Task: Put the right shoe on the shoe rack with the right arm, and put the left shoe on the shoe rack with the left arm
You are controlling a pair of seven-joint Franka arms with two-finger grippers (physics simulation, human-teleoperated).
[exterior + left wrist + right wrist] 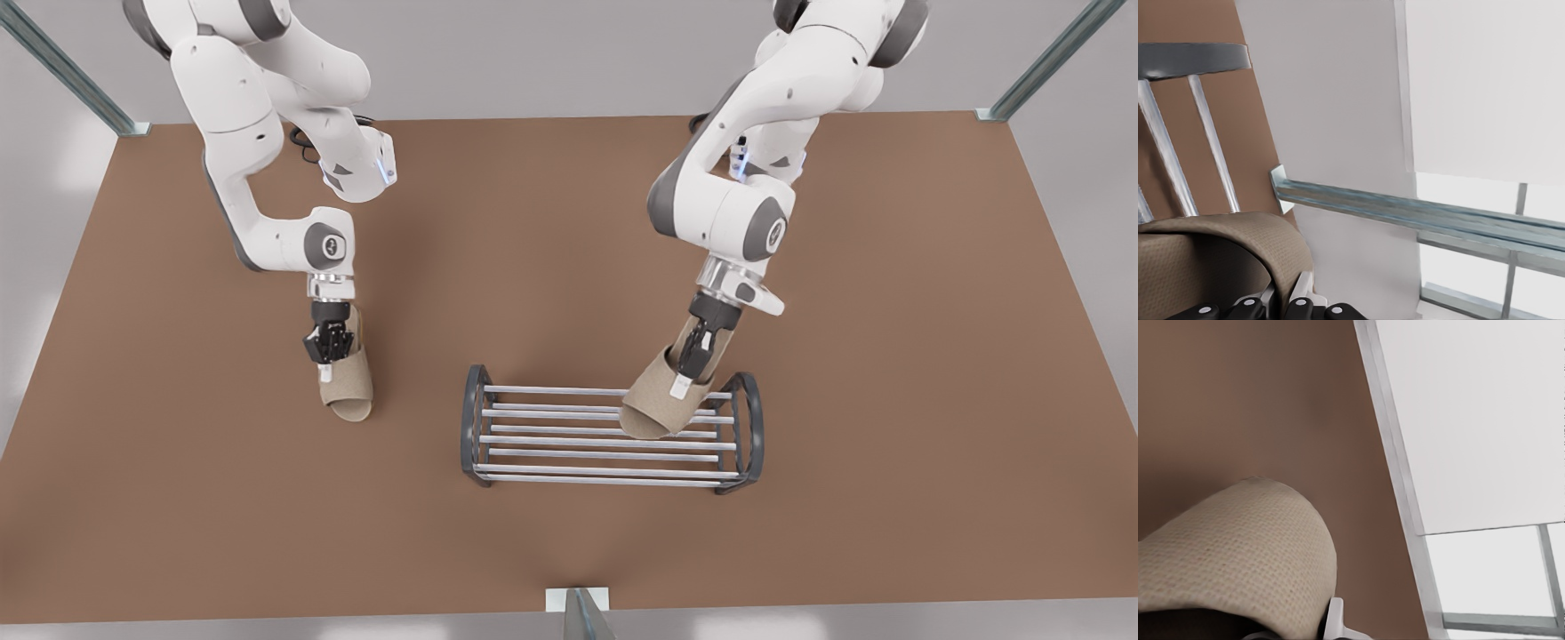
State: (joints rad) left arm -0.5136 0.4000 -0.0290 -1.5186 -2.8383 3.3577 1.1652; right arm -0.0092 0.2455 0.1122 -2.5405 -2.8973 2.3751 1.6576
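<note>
My left jaws are clenched on the left shoe [653,404], gripping the upper strap near the heel end; in the left wrist view a fingertip [1301,293] sits tight against the strap [1238,233]; the left arm [720,222] is the one on the front view's right.

The left shoe hangs tilted, toe down and heel up, over the shoe rack [476,418] at its end on the front view's right; the toe is at the top bars, I can't tell if it's touching or just above; its long axis runs slantwise across the bars [1165,153], not square to them; my guess is the next move needs the heel lowered so the sole lies flat on the bars before I let go.

My right jaws are clenched on the right shoe [348,387], also at the strap, pointing straight down; the right arm [267,231] is the one on the front view's left.

The right shoe is off the rack's other end, apart from it, over the bare counter [569,222]; I can't tell if it's lifted or resting; its toe points toward the camera, its long axis roughly crosswise to the bars; the right wrist view shows its woven upper [1238,547] with plain counter beyond.

The rack's free half lies sideways from the right shoe, toward the front view's right; that's the direction my right arm would have to carry it; the left arm is much nearer to finishing.
</note>
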